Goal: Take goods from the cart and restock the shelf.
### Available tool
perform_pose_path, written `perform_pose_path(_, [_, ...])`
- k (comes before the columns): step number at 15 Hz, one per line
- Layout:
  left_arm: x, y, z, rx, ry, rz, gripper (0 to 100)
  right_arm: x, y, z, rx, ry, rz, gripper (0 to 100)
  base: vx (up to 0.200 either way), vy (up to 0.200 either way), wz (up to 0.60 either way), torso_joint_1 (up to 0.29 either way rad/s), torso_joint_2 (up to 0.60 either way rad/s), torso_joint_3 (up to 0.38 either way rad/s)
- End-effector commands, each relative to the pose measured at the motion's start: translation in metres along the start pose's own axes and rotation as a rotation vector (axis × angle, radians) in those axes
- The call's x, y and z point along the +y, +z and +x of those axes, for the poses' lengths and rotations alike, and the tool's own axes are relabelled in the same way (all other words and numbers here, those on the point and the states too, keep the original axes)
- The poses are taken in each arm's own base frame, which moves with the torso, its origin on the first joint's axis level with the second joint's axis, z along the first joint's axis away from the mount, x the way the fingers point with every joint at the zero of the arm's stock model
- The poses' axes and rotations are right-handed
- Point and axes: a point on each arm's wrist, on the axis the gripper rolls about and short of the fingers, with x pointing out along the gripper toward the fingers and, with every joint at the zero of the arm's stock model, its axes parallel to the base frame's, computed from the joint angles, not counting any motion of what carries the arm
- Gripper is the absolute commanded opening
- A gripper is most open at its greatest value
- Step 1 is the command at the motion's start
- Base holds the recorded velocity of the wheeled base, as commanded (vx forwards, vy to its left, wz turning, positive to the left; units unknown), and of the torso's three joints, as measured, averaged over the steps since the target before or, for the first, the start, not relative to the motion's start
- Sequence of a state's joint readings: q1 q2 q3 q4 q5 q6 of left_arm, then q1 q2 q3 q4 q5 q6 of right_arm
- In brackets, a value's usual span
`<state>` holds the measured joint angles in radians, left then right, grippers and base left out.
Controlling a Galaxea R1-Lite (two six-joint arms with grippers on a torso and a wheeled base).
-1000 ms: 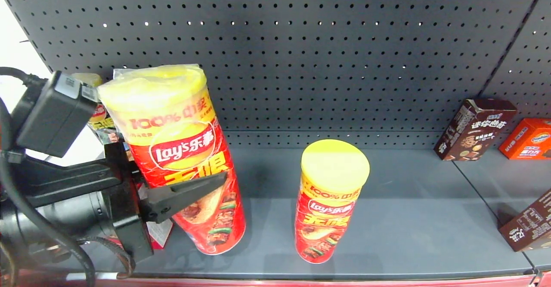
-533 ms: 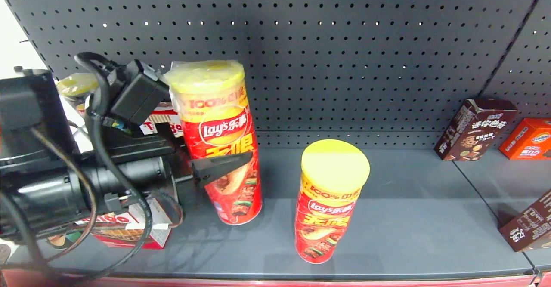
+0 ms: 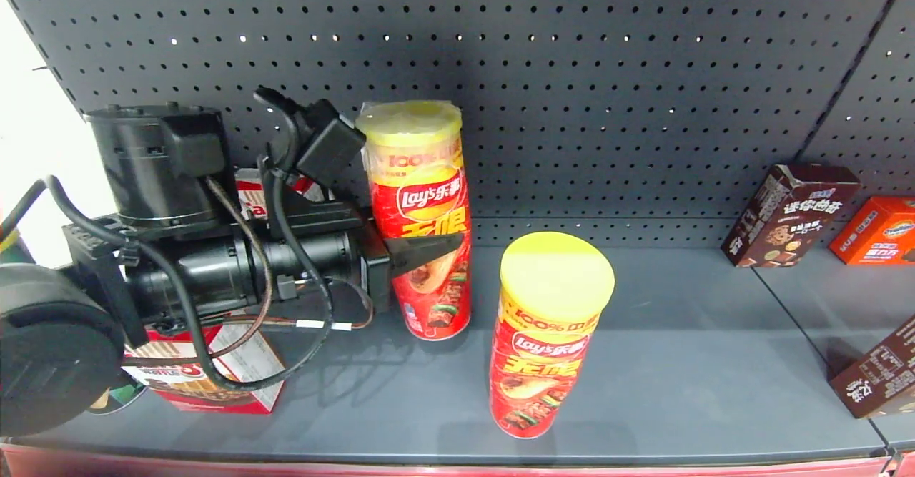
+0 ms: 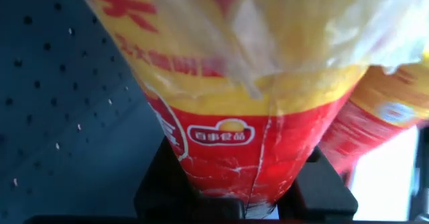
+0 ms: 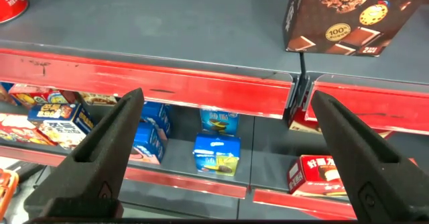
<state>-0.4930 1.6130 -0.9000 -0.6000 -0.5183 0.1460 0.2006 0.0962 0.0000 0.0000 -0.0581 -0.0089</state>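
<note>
Gripping a chip can (image 3: 418,176) upright at the back of the shelf (image 3: 679,362), our left jaws are closed round its middle; a second can (image 3: 554,334) stands near. Our right jaws gape wide, empty.

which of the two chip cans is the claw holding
The rear can, nearer the pegboard, with clear wrap over its lid; the left claw grips its middle. The other can stands free, closer to the front edge of the shelf.
</note>
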Motion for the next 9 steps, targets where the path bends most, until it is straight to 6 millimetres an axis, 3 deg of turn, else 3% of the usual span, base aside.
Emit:
perform_pose_path(1, [0.009, -0.008, 0.017, 0.007, -0.001, 0.009, 0, 0.0, 0.0, 0.0, 0.004, 0.0, -0.001, 100, 0.0, 0.0, 0.0, 0.0, 0.0, 0.0])
perform_pose_path(9, [0.03, -0.01, 0.064, -0.067, -0.032, 0.124, 0, 0.0, 0.0, 0.0, 0.004, 0.0, -0.001, 100, 0.0, 0.0, 0.0, 0.0, 0.0, 0.0])
